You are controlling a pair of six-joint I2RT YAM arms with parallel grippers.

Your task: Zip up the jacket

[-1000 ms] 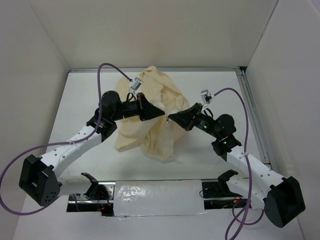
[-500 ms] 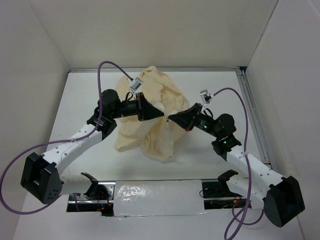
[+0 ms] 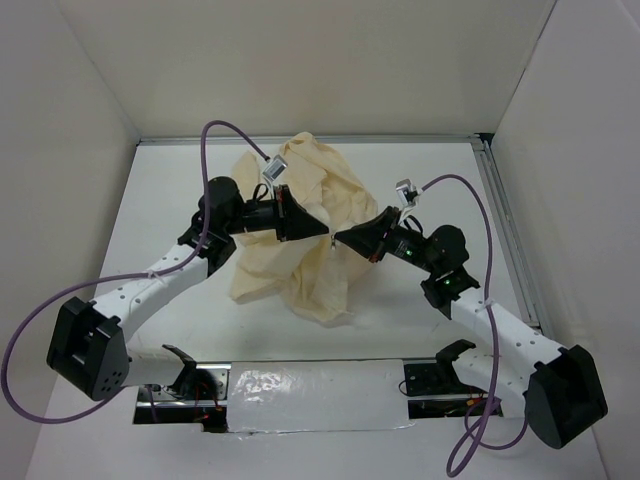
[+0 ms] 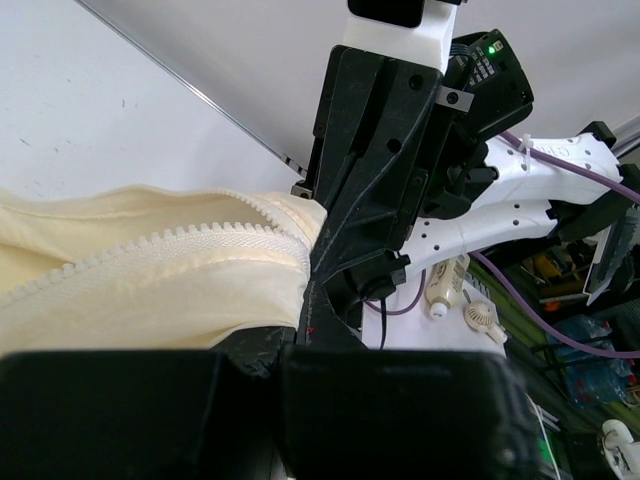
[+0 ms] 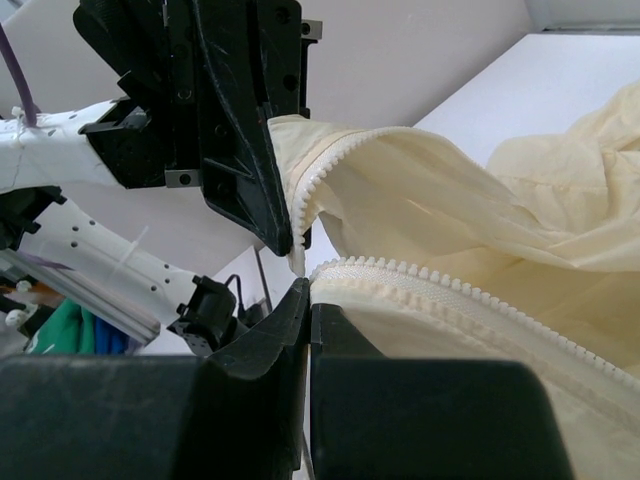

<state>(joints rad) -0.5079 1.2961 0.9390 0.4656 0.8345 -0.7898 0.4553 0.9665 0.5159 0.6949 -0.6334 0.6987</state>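
Observation:
The pale cream-yellow jacket lies bunched on the white table at centre back, partly lifted. My left gripper is shut on one zipper edge of the jacket. My right gripper is shut on the other zipper edge. The two gripper tips stand almost touching, held above the table in front of the jacket. In the right wrist view the left gripper's fingers hold a toothed zipper end just above my right fingertips. The zipper slider is not visible.
White walls enclose the table at the left, the back and the right. A metal rail runs along the right side. Purple cables loop from both wrists. A foil-covered strip lies between the arm bases.
The left arm has shifted slightly up and to the right, its base link moving. Both grippers stay shut on the zipper edges, tips still together.

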